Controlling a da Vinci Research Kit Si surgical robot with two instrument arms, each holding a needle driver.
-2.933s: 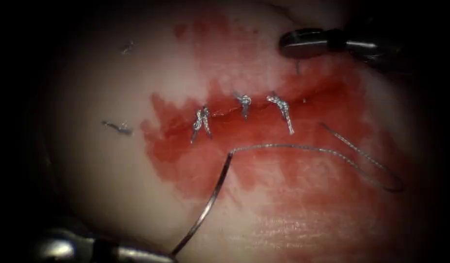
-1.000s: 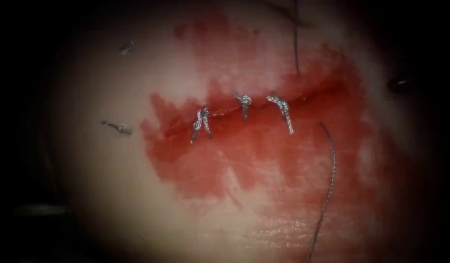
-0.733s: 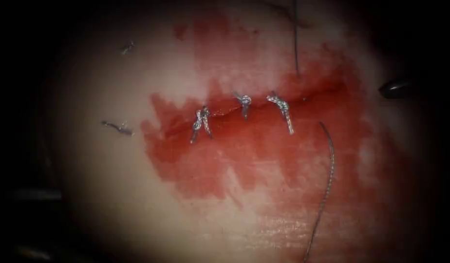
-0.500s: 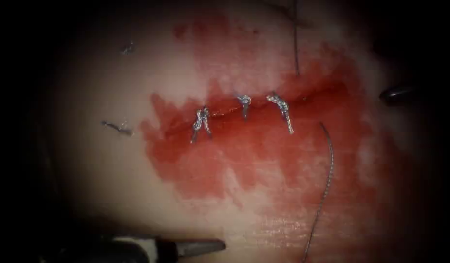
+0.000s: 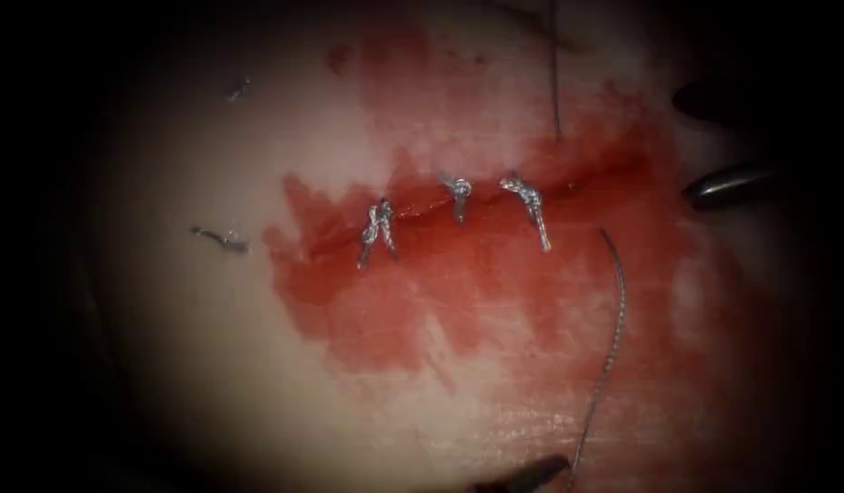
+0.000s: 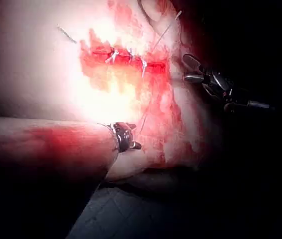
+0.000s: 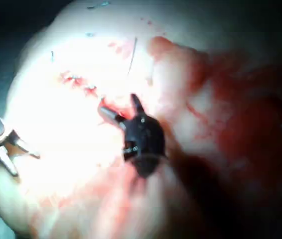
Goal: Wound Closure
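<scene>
Here, the right tool waits at three o'clock of the cut, jaws spread, holding nothing. The left tool, at six o'clock beside the thread, cannot be read. A careless snag could strain the knots.

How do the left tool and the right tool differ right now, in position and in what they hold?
The right tool sits off the right end of the cut, while the left tool lies well below the cut. The right tool's jaws are spread open and hold nothing; the left tool's tip is beside the thread, and whether it grips it is unclear. Both are away from the three tied stitches.
</scene>
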